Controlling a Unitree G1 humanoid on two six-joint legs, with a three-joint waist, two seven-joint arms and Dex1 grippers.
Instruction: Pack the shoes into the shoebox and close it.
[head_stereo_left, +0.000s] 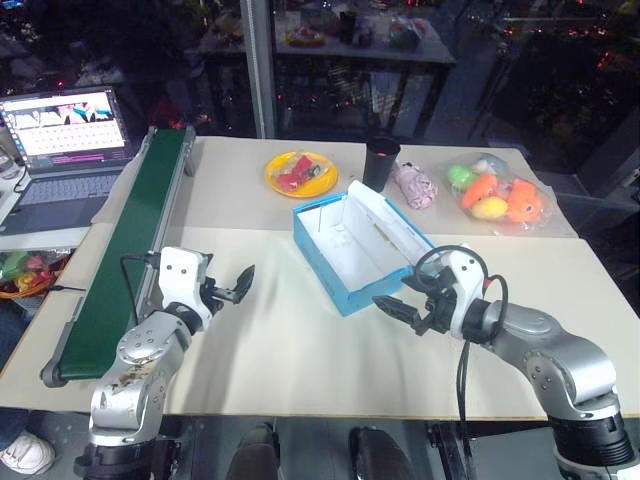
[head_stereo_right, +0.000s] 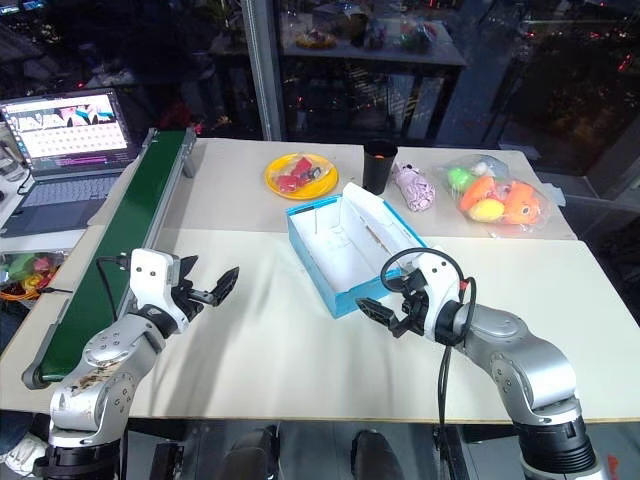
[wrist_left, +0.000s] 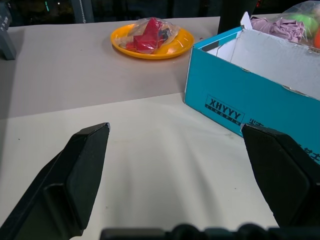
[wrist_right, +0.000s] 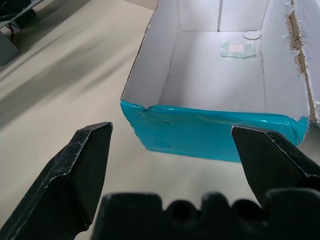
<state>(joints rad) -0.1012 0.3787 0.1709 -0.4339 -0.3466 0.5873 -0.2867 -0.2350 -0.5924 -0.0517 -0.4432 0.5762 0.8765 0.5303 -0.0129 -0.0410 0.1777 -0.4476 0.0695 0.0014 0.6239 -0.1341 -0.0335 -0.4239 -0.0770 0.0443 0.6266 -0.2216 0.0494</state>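
Shoebox (head_stereo_left: 352, 268) (lid open), long axis diagonal, near end toward right tool (head_stereo_left: 404, 309)

Laptop (head_stereo_left: 65, 130), green conveyor (head_stereo_left: 125, 245), yellow plate (head_stereo_left: 300, 174), black cup (head_stereo_left: 381, 163).

Shoebox (head_stereo_left: 345, 285): bright blue outside, white inside, dark lettering on one side. Plate (head_stereo_left: 300, 175): yellow, holding red pieces. Conveyor belt (head_stereo_left: 125, 250): dark green. Cup (head_stereo_left: 381, 163): black. Table (head_stereo_left: 280, 330): pale cream.
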